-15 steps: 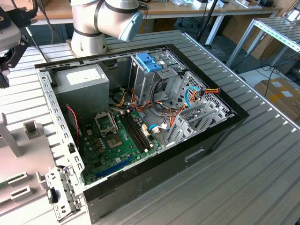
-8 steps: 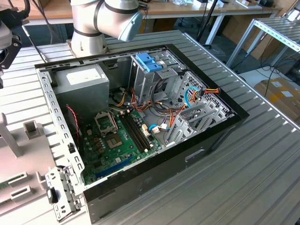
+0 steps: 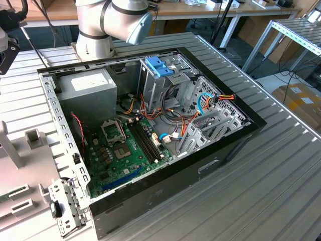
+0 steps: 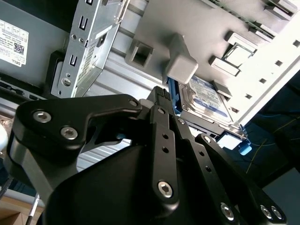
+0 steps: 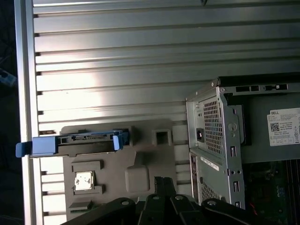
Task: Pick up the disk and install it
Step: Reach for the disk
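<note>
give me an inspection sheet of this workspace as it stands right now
surface: ribbed aluminium table carrying an open computer case
job's things: disk with blue rails, seated in a grey holder beside the case; not yet picked up
clutter: small square chip in a recess of the holder
grippers: gripper over the holder, apart from the disk
cables: coloured wire bundles loose inside the case, near the drive cage with its blue latch
surroundings: cardboard box at the exterior view's right; workbench behind the table
</note>
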Motion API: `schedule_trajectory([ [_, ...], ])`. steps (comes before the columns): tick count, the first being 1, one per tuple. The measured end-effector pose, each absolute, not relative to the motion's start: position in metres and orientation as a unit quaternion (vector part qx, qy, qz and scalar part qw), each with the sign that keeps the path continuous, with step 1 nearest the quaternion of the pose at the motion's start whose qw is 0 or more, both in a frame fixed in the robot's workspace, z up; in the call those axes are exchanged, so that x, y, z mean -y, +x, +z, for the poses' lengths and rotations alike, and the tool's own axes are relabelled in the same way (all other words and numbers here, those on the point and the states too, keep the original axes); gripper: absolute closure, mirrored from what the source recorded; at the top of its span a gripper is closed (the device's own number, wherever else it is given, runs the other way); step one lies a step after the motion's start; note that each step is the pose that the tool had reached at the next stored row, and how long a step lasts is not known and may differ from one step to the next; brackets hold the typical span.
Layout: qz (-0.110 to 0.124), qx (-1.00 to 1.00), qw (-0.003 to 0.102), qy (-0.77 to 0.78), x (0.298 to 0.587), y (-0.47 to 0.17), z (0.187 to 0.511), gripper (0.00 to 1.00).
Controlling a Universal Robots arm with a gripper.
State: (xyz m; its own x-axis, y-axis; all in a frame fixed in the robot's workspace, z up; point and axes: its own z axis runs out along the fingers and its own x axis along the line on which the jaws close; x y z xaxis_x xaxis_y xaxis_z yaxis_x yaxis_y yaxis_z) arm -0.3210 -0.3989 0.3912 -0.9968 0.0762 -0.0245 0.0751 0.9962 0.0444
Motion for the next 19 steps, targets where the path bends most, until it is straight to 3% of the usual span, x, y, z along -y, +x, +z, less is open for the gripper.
schedule_trajectory([
  [19, 0.022, -0.999, 0.013, 0.038, 0.3989, -0.3290, 0.3905, 0.89],
])
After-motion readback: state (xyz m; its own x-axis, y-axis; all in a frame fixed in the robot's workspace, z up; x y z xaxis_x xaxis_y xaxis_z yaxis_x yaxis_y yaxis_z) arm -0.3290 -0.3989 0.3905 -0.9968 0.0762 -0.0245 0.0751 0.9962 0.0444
